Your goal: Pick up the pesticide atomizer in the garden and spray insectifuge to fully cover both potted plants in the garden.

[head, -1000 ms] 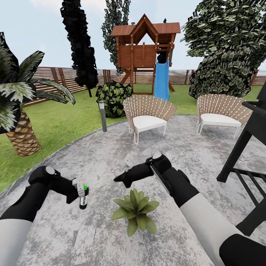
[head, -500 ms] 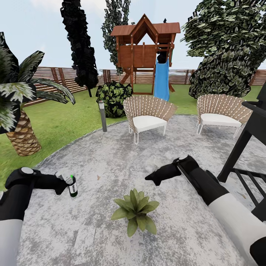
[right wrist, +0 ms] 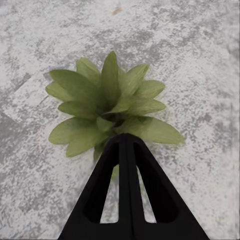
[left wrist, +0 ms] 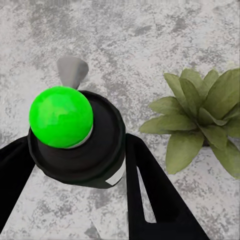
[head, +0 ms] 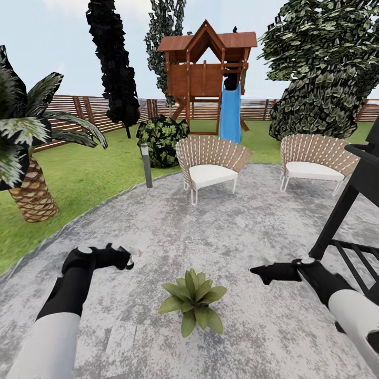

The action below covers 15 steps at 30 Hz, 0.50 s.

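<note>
A potted plant (head: 193, 301), a low rosette of pointed green leaves, sits on the grey paved patio (head: 158, 226) in front of me. My left gripper (head: 123, 259) hovers left of it, shut on the pesticide atomizer (left wrist: 80, 150). In the left wrist view the dark bottle shows a bright green dot (left wrist: 62, 116) on its head, and the same plant (left wrist: 200, 125) lies beyond it. My right gripper (head: 261, 272) hangs right of the plant, shut and holding nothing. In the right wrist view its closed fingers (right wrist: 125, 150) point at the plant (right wrist: 107, 105).
Two wicker chairs (head: 210, 166) (head: 315, 160) stand at the patio's far side. A grey bollard lamp (head: 146, 166) marks the lawn edge and a palm (head: 31, 189) grows at left. A black metal frame (head: 352, 210) stands close on the right. A wooden playhouse and the fence lie beyond.
The right arm has swung right and down, away from above the plant. The left arm swung out left, then back toward the plant, and the atomizer has gone from upright to tipped toward it.
</note>
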### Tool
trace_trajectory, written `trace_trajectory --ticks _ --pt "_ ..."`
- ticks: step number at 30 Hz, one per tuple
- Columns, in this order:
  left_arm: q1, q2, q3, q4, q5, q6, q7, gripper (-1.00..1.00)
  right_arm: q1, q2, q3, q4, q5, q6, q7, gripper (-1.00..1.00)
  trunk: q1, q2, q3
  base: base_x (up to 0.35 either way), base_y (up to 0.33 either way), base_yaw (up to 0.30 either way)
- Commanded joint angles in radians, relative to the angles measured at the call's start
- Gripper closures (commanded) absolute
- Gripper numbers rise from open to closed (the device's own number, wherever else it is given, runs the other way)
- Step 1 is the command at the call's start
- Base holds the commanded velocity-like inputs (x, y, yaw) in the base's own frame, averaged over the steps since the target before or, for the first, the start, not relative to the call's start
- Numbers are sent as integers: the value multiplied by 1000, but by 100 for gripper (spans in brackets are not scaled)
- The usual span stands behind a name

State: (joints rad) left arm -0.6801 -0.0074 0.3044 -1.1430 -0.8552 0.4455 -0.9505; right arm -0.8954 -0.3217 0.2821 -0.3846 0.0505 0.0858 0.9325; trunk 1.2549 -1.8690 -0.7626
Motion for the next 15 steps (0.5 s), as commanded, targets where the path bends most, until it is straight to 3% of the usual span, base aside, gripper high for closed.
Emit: trace_trajectory --ticks 1,4,5,6,10,15 --pt "-1 -14 2 17 -2 6 31 100 0 1 -17 46 2 -30 -24 100 0 -1 -1 0 0 0" --pt "-1 -46 2 64 8 6 172 100 0 2 -36 171 1 -140 -87 100 0 -1 -1 0 0 0" --pt "-1 -54 2 75 21 6 213 100 0 2 -39 207 0 -184 -108 100 0 -1 -1 0 0 0" --pt "-1 -60 3 93 58 5 253 100 0 2 -41 264 0 -245 -156 100 0 -1 -1 0 0 0" --pt "-1 -64 32 129 179 4 289 100 0 4 -44 344 -2 -340 -322 100 0 -1 -1 0 0 0" --pt "-1 -65 119 177 217 2 309 100 0 4 -44 362 -14 -366 -394 100 0 -1 -1 0 0 0"
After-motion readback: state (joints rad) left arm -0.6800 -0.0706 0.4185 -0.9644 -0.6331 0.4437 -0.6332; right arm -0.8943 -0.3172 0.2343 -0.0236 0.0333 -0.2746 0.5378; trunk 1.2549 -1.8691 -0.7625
